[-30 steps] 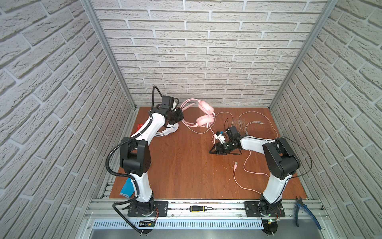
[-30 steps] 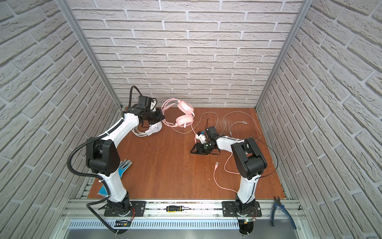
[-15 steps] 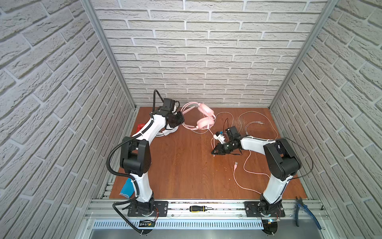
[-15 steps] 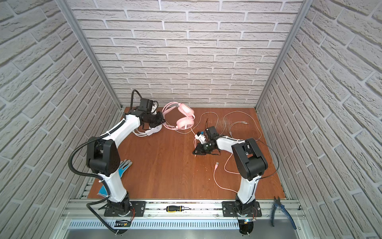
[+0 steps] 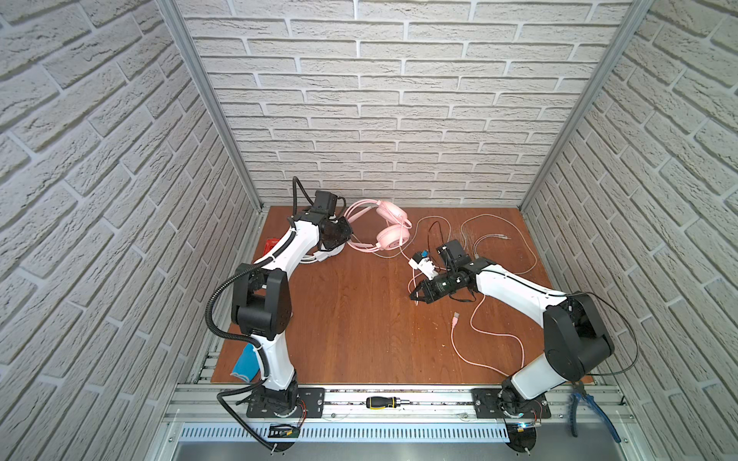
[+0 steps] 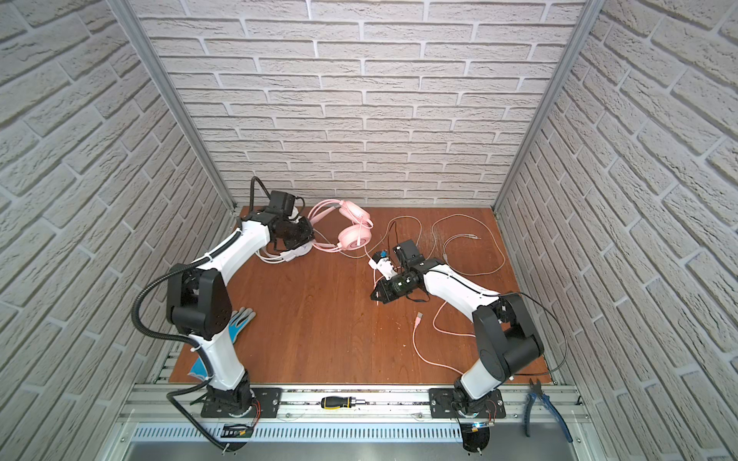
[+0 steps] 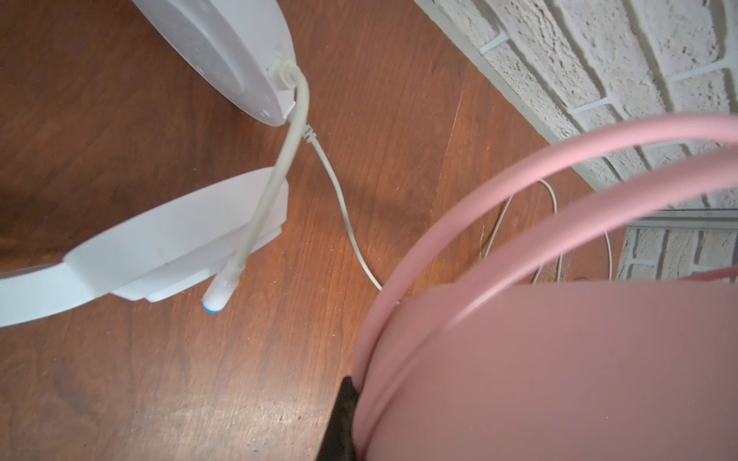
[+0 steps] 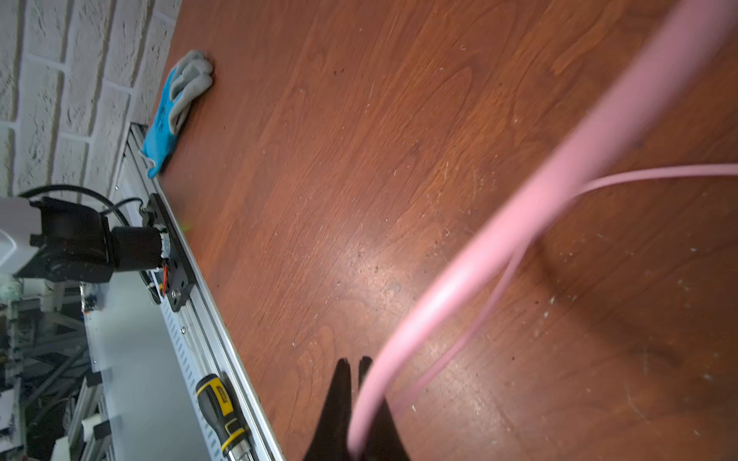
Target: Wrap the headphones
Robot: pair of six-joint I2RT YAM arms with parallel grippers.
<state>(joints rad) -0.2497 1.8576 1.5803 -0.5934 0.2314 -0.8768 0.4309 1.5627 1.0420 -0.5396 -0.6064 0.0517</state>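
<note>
The pink headphones (image 5: pixel 393 235) (image 6: pixel 353 239) hang off the table near the back wall. My left gripper (image 5: pixel 348 238) (image 6: pixel 312 240) is shut on their headband, which fills one side of the left wrist view as pink hoops (image 7: pixel 519 167); one black fingertip (image 7: pixel 345 399) shows against it. The white headphones (image 5: pixel 329 253) (image 6: pixel 293 252) (image 7: pixel 179 247) lie flat, partly hidden under the left arm. My right gripper (image 5: pixel 413 296) (image 6: pixel 373 297) (image 8: pixel 355 363) is low over mid-table, shut on the pink cable (image 5: pixel 479 331) (image 8: pixel 519 223), which trails off to a loose plug (image 5: pixel 455 317).
A white cable (image 5: pixel 531 255) loops over the back right of the table. A blue and grey glove (image 6: pixel 235 323) (image 8: pixel 175 107) lies at the left edge. A screwdriver (image 5: pixel 385 402) and pliers (image 5: pixel 591 411) rest on the front rail. A red object (image 5: pixel 271 245) sits behind the left arm.
My right gripper's jaws have closed on the pink cable. The left arm, still holding the pink headband, has hardly moved.
</note>
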